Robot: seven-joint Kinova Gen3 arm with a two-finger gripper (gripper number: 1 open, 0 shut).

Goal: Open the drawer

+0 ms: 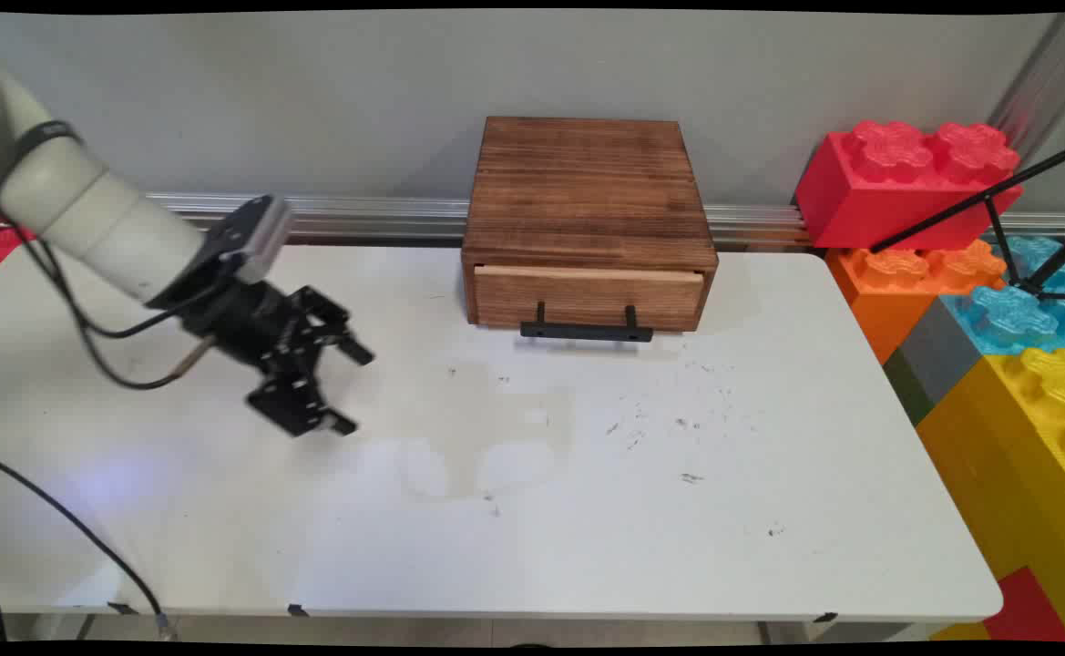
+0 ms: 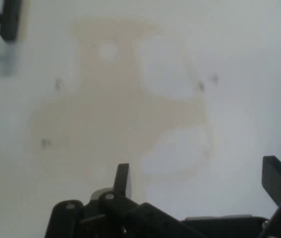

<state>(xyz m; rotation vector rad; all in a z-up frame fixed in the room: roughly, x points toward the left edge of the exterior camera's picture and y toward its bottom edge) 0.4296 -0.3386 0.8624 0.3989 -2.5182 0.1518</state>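
Currently gripper (image 1: 350,387) hangs empty, fingers spread, over the table's (image 1: 587,547) left side, well apart from the wooden drawer box (image 1: 587,228) at the back edge.

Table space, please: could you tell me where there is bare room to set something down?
The table is bare along its near edge and across its right half, in front of the wooden drawer box. The left middle is taken by the open pincer above the surface. The toy bricks crowd the right rim.

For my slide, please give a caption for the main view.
Open tool above the white table, left of a closed wooden drawer box.
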